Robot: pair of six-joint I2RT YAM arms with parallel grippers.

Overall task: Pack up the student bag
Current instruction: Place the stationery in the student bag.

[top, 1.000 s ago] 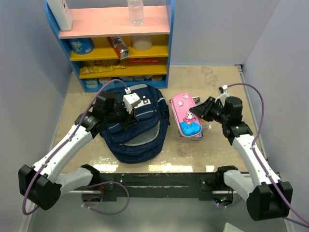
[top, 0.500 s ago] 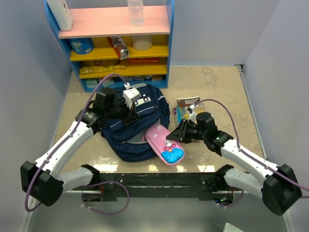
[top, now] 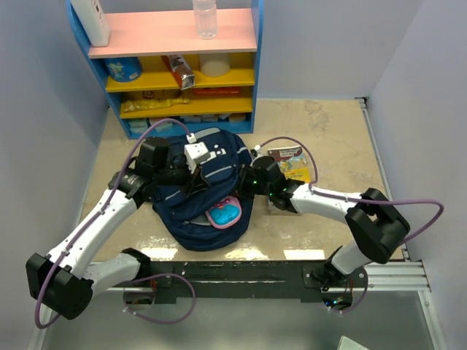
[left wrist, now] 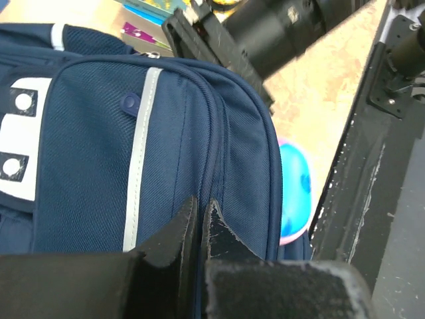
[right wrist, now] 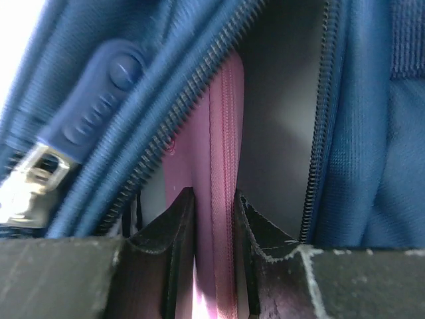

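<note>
The student bag (top: pixel 195 211), navy with thin grey stripes and a white patch, lies flat mid-table. My left gripper (top: pixel 194 177) is shut on a ridge of the bag's fabric (left wrist: pixel 199 199) near the zip and holds it up. My right gripper (top: pixel 246 189) is shut on the pink pencil case (right wrist: pixel 222 153), pushed into the bag's open zip mouth between two rows of zip teeth. The case's blue-and-pink end (top: pixel 225 214) sticks out of the opening; it also shows in the left wrist view (left wrist: pixel 293 189). A navy zip pull (right wrist: pixel 99 90) hangs at the left.
A blue shelf unit (top: pixel 175 73) with a bottle, boxes and packets stands at the back. A small booklet and packets (top: pixel 289 162) lie right of the bag. The black mounting rail (top: pixel 241 270) runs along the near edge. Walls close in left and right.
My right gripper carried the pencil case from the table right of the bag leftward and into the bag's opening. My left gripper stayed pinched on the bag.
</note>
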